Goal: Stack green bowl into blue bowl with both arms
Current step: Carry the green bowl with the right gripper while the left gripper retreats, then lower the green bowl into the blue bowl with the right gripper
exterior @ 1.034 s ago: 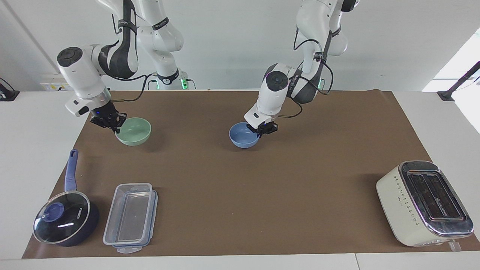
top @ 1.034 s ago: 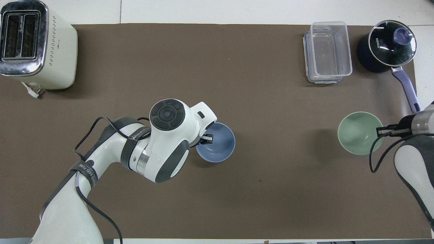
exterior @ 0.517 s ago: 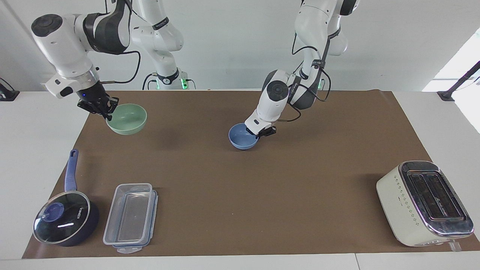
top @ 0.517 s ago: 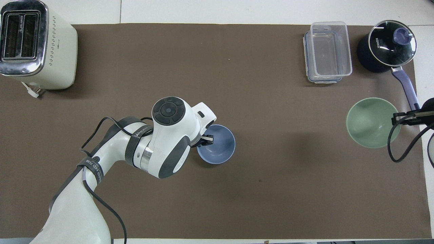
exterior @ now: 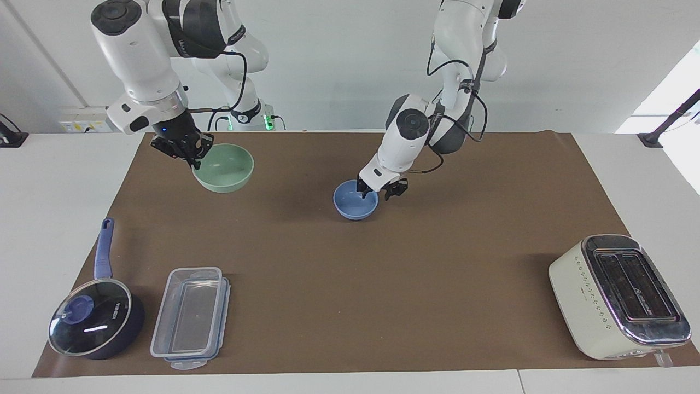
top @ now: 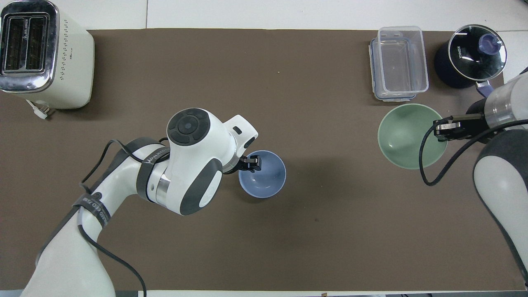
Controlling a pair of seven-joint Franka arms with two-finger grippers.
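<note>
**Inspector:** Start at the fingers. Right side first.

**Assistant:** The right gripper (exterior: pixel 192 154) has its fingers clenched on the rim of the green bowl (exterior: pixel 224 167), at the edge toward the right arm's end. The bowl hangs in the air, tilted a little, over the brown mat (exterior: pixel 350 284) at that end of the tabletop (exterior: pixel 54 191). A second ago it was already in the air, lower down; since then it has been raised and carried part of the way toward the middle.

**Inspector:** And the left?

**Assistant:** The left gripper (exterior: pixel 383 190) is at the rim of the blue bowl (exterior: pixel 355 200), on the side toward the left arm's end. A second ago its fingers pinched that rim. Now they look spread apart, one over the bowl's inside and one outside it, so I judge the bowl released, though the wrist hides part of this from overhead. The blue bowl rests on the mat near the middle, nearer to the robots than the toaster (exterior: pixel 620 295).

**Inspector:** Meaning for the task?

**Assistant:** In my judgement the blue bowl is placed and the green bowl is in transit, well apart from it. The left gripper must clear the rim before the green bowl can come down inside. The saucepan (exterior: pixel 95 317) and the clear container (exterior: pixel 191 316) are out of the way.
</note>
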